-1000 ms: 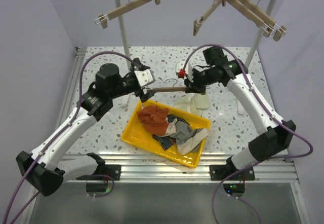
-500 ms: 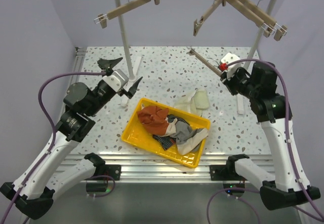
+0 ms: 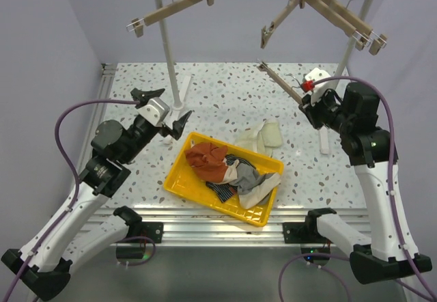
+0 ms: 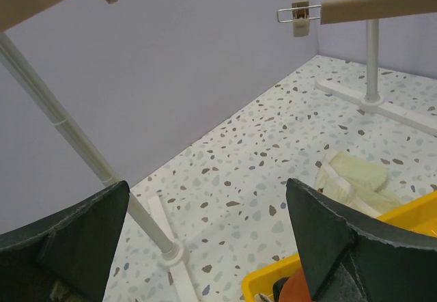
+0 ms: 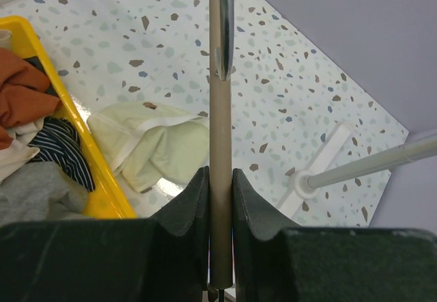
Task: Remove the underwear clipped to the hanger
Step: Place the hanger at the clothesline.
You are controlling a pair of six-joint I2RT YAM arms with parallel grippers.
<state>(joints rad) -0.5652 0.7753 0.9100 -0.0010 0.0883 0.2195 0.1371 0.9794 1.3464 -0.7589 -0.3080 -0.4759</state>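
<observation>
Underwear (image 3: 229, 172) mostly heaped in yellow tray (image 3: 179, 189) at centre; pale cream-green pair (image 3: 268, 136) on table beside it. Right gripper (image 3: 308, 104) clamps bare hanger (image 3: 280, 83); left gripper (image 3: 162, 111) wide open, empty. Unclipping looks done.

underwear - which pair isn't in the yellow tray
The pale cream-green underwear. It lies on the speckled table just beyond the yellow tray, while the orange-red, striped and grey pairs are piled inside the tray.
</observation>
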